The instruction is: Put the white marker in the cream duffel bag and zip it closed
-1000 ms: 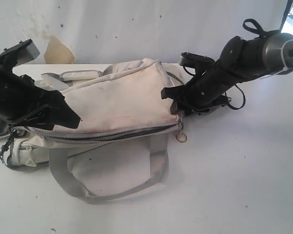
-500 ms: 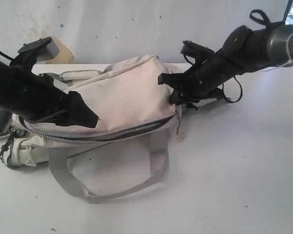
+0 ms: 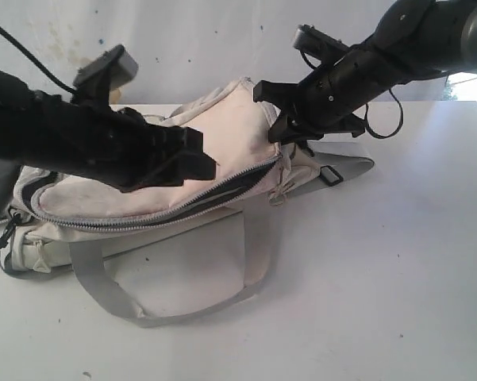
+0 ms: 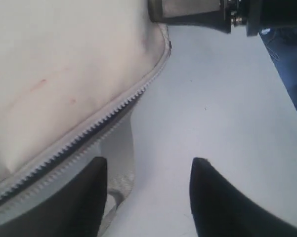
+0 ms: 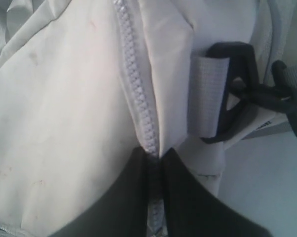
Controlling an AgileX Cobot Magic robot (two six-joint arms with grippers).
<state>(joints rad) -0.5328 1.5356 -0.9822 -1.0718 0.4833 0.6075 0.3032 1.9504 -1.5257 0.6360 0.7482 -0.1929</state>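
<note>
The cream duffel bag (image 3: pixel 71 202) lies on its side on the white table (image 3: pixel 381 278), and a dark slit between the rows of teeth shows that its zipper (image 3: pixel 222 186) is not yet fully closed. The white marker appears in no view; it is probably already inside, though that cannot be confirmed. The right gripper (image 5: pixel 155 155) is pinched tight on the zipper tape at the bag's end, just beside a black buckle (image 5: pixel 237 89), which serves as an anchor. The left gripper (image 4: pixel 148 165) hangs over the zipper line midway along the bag, its jaws spread with nothing between them, and the bag, the grey strap (image 4: pixel 119 168) and the table lie beneath. The step in hand looks like the zipping, and the slider cannot be made out. To do it well, the left gripper should find the pull first, close on that alone and not on loose fabric, and draw it straight along the teeth. Meanwhile the right gripper should hold the seam taut. The strap should be kept clear of the track, or it may snag.
</note>
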